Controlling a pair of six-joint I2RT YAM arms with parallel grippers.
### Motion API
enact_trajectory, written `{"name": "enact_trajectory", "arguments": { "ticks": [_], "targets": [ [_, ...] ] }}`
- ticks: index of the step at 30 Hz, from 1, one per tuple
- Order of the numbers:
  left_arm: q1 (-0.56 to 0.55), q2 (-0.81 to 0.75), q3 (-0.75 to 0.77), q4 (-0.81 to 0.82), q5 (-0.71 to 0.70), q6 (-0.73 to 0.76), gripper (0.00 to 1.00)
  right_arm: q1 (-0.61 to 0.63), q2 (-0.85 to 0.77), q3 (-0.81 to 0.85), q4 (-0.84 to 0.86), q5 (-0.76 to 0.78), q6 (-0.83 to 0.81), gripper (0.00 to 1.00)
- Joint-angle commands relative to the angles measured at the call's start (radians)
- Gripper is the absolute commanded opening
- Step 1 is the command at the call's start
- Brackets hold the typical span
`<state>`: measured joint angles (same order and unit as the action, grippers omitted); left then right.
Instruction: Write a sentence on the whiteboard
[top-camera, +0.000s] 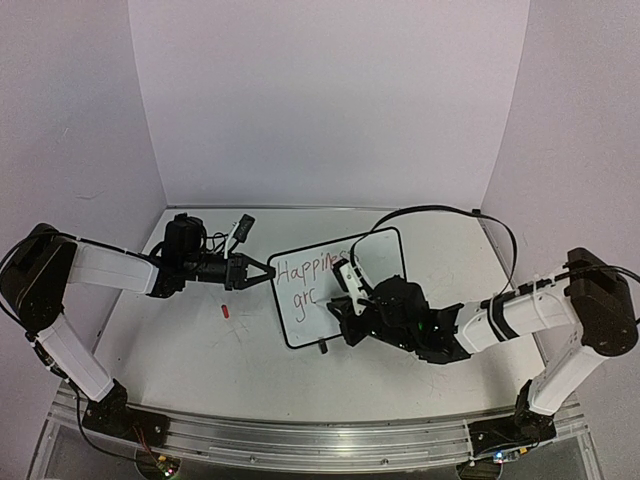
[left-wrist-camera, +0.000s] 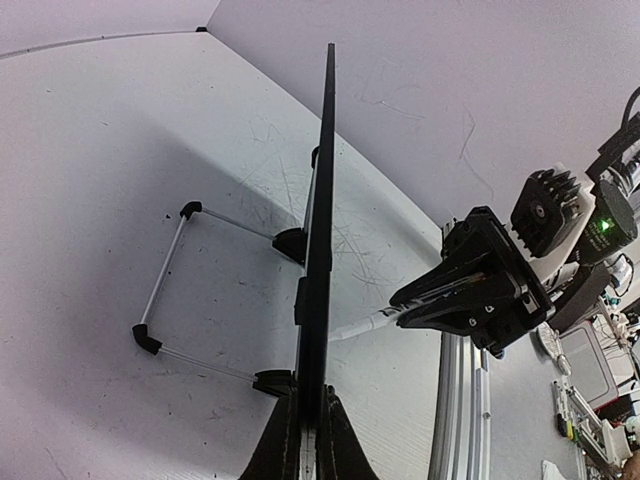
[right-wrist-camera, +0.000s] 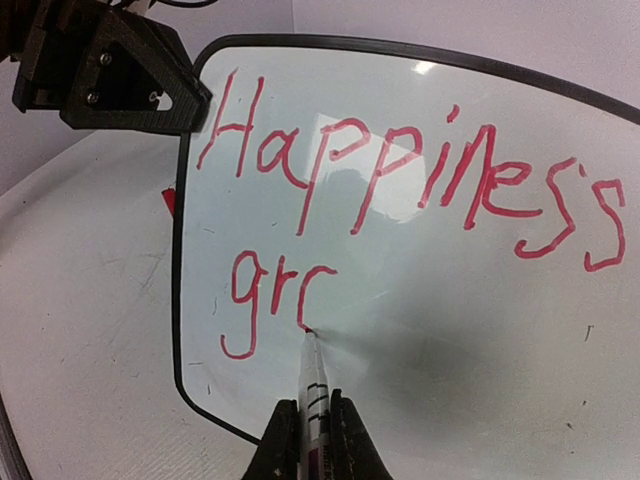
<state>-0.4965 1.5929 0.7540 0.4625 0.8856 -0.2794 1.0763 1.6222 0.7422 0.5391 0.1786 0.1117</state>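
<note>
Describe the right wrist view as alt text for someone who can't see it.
The right gripper holds a marker with its tip on the whiteboard, partway through a second line of red lettering: "Happiness" above, "grc" below. The left gripper clamps the board's left edge.

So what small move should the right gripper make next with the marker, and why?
Probably the right gripper should sweep the marker up and round, closing the open curve after "gr" into an "o". The second line reads only "grc", the tip rests at that curve's lower end, and the left gripper clamps the whiteboard edge, so the board looks steady.
</note>
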Motion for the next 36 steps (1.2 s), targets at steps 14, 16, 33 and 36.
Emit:
{"name": "enact_trajectory", "arguments": {
  "ticks": [14, 16, 33, 36],
  "targets": [
    [-0.007, 0.004, 0.026, -0.038, 0.016, 0.028, 0.0, -0.011, -0.036, 0.004, 0.035, 0.094, 0.015, 0.0],
    [-0.007, 0.003, 0.025, -0.038, 0.016, 0.029, 0.0, -0.012, -0.032, 0.01, 0.039, 0.094, 0.015, 0.0],
    [-0.007, -0.002, 0.021, -0.039, 0.015, 0.031, 0.0, -0.018, 0.01, 0.064, 0.045, 0.081, 0.009, 0.0],
    [-0.007, -0.004, 0.021, -0.038, 0.016, 0.031, 0.0, -0.017, 0.019, 0.072, 0.045, 0.063, 0.005, 0.0]
  ]
}}
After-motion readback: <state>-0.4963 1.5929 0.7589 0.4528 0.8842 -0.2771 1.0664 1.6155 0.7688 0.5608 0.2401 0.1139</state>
